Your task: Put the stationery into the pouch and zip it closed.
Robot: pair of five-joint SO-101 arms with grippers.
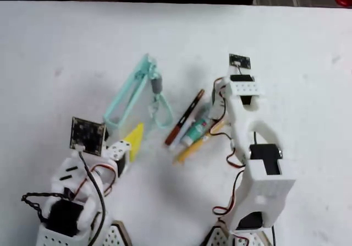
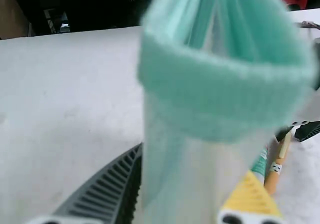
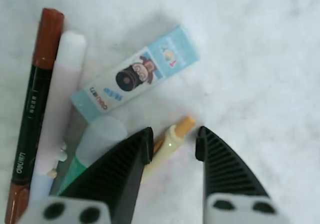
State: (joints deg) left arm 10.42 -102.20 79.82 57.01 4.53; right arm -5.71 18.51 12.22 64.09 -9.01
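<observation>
Pinching the pouch, the left gripper is set; right gripper, fingers spread, hangs over the pencil; stationery all unpacked mid-frame.

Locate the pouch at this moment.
In the high view the mint pouch stands left of centre, held in the left hand, with the brown marker to its right.
</observation>
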